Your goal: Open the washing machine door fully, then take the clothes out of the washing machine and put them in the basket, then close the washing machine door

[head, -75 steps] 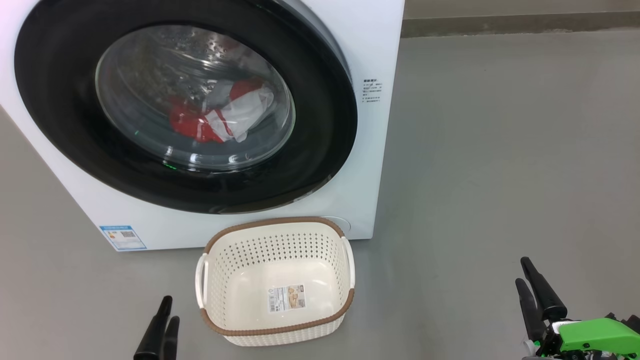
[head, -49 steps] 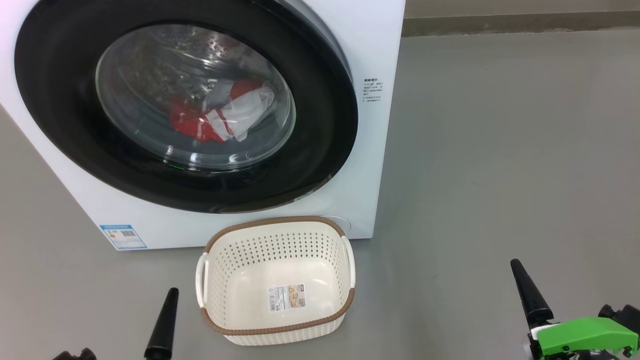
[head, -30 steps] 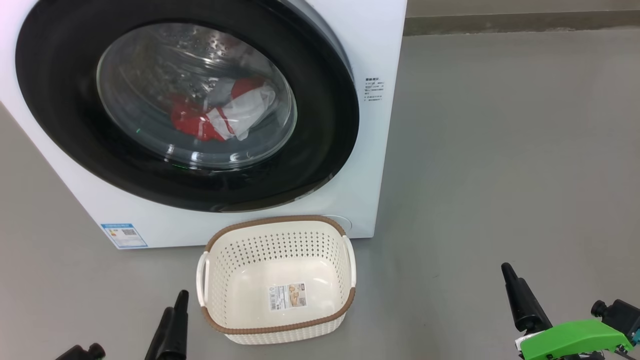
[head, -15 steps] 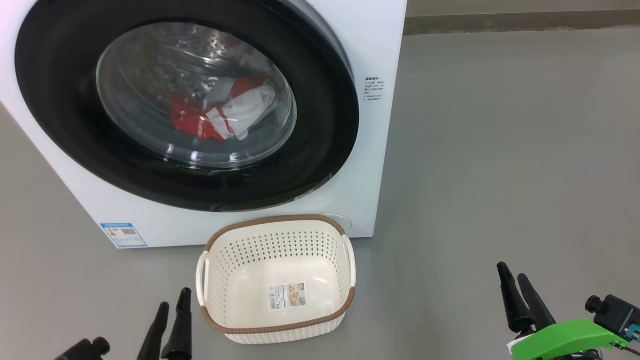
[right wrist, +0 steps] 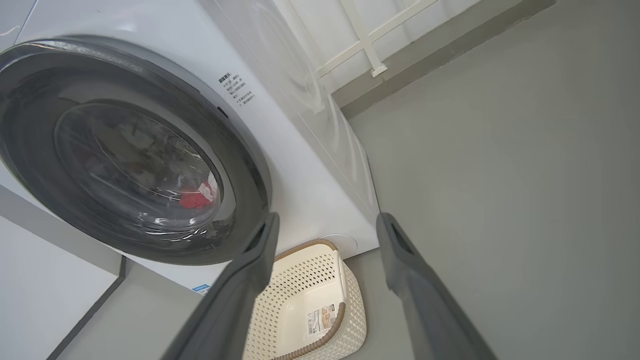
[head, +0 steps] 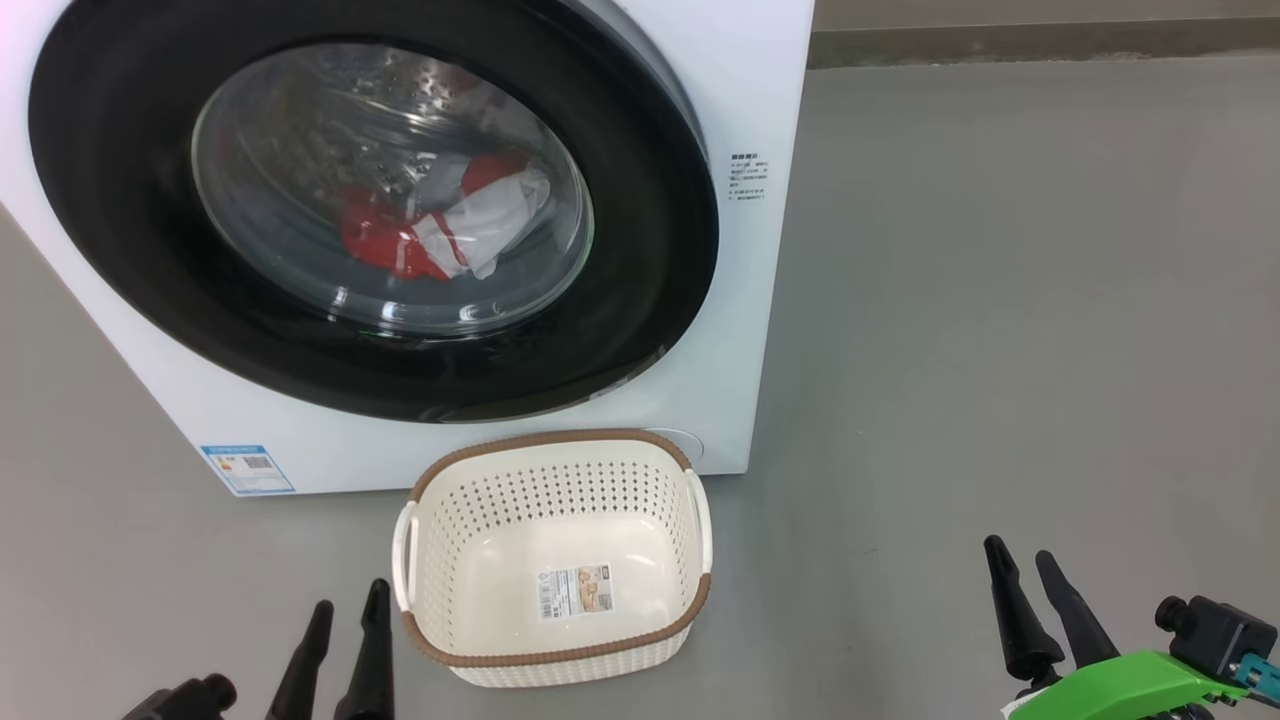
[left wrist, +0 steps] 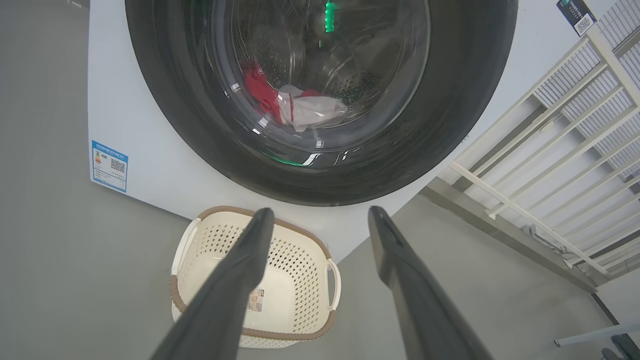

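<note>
Step 1 not started: washing machine door (head: 660, 250) looks shut (latch not visible), clothes (head: 400, 245) inside behind its glass, basket (head: 550, 445) empty just in front, left gripper (head: 350, 595) and right gripper (head: 1017, 548) both spread, holding nothing.

Washing machine (head: 740, 330) body: smooth white panel, slight sheen. Washing machine door (head: 640, 250): glossy black rim, reflective, with a clear glass bowl streaked by glare. Drum (head: 430, 95) behind the glass: shiny perforated steel. Clothes (head: 440, 235): soft crumpled cloth, matt. Basket (head: 560, 658), lower centre: cream plastic, perforated walls, smooth faintly glossy floor, brown woven-look rim, paper label (head: 574, 594). Floor (head: 1000, 300): grey, smooth, matt. Left gripper (head: 350, 593) and right gripper (head: 1016, 548): 2 dark matt fingers each.
</note>
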Tool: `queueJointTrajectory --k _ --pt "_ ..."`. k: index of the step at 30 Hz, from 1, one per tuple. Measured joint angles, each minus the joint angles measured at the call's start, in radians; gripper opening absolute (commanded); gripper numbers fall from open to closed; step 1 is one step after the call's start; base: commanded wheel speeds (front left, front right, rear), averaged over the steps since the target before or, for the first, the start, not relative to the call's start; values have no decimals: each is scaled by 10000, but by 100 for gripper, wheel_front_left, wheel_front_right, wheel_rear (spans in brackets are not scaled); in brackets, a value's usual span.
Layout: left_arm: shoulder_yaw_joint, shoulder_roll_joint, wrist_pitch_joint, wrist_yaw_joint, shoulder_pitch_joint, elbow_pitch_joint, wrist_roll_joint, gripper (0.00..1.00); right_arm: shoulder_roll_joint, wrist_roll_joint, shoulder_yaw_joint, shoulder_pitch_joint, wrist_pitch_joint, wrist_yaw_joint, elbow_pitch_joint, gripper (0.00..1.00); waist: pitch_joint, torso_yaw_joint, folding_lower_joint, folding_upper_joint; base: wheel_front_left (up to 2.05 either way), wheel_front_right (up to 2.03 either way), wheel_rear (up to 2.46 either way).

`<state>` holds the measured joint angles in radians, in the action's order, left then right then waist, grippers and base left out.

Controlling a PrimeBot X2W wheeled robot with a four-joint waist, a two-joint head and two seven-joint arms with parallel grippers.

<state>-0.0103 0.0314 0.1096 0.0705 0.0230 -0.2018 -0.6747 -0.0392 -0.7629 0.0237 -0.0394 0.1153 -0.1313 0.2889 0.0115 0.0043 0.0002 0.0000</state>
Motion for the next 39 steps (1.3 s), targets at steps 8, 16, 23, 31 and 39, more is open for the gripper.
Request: queueJointTrajectory --k 8,16,23,31,39 --pt "-107 10 251 -12 7 100 970 100 -12 867 0 -22 186 0 -59 100 -12 19 0 1 0 0 0" --pt "-165 19 483 -107 131 236 1889 100 -31 1703 -19 -223 443 0 -140 100 -8 -1 -1 0 0 0 0" --pt "-211 40 694 -186 208 301 2911 100 -35 2483 2 -252 633 0 -222 100 23 -38 -1 0 0 0 0" --pt "-253 46 918 -274 209 328 3726 100 -38 3340 90 -349 886 0 -316 100 59 -82 -1 0 0 0 0" --pt "-244 63 1137 -274 233 330 4592 100 -36 4094 267 -467 1112 -2 -426 100 76 -77 -1 0 0 0 0"
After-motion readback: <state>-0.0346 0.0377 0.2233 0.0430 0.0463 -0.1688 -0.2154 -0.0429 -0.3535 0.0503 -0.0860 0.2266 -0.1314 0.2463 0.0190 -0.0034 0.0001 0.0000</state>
